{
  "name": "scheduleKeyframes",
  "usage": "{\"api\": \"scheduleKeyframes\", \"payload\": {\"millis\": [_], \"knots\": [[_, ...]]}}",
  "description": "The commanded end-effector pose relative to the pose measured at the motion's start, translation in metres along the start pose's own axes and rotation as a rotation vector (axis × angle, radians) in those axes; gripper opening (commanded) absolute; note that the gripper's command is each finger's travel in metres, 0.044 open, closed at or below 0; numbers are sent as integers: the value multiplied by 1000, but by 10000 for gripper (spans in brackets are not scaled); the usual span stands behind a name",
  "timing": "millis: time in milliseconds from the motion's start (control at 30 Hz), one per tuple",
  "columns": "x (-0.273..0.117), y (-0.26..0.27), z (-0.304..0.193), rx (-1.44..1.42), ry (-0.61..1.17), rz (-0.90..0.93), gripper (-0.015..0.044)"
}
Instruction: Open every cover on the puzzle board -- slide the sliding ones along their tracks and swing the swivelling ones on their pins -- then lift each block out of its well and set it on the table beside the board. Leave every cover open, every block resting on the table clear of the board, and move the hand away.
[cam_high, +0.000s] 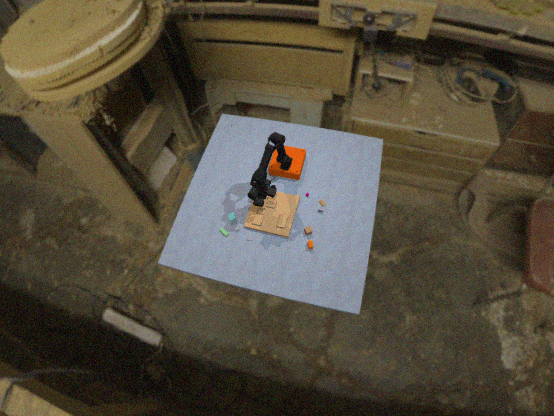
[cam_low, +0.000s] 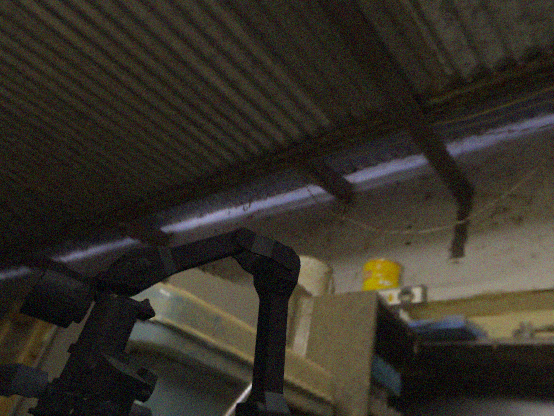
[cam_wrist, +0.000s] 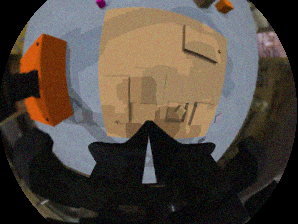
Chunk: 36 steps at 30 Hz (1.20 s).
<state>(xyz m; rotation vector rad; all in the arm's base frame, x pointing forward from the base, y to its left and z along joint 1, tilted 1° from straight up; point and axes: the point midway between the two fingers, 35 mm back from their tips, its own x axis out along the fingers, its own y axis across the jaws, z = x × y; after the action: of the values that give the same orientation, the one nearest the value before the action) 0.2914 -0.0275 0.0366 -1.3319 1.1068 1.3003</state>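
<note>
The tan puzzle board (cam_high: 291, 204) (cam_wrist: 142, 40) lies flat on the table. My gripper (cam_wrist: 148, 123) is shut and empty, above the board's edge nearest the arm's left side in the top view. Thin wooden covers show on the board: one cover (cam_high: 257, 220) at its front left, another cover (cam_high: 282, 221) at its front right, and a third (cam_high: 270, 203) near the gripper. The wrist view shows a recess holding or partly covered by a small tan piece (cam_wrist: 181, 111); I cannot tell which. A teal block (cam_high: 231, 216) and a green block (cam_high: 224, 232) lie left of the board.
Right of the board lie an orange block (cam_high: 310, 244) (cam_wrist: 224, 6), a brown block (cam_high: 308, 230), a tan piece (cam_high: 322, 203), a small grey piece (cam_high: 320, 211) and a magenta piece (cam_high: 307, 194) (cam_wrist: 101, 3). The orange base box (cam_high: 299, 157) (cam_wrist: 53, 80) stands behind the board.
</note>
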Motion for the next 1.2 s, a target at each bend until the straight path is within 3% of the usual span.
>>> {"api": "scheduleKeyframes", "payload": {"millis": [0, 1167], "knots": [[6, 3, 0, -5, -2, 11, 0], [41, 4, 0, -5, -2, 11, 0]]}}
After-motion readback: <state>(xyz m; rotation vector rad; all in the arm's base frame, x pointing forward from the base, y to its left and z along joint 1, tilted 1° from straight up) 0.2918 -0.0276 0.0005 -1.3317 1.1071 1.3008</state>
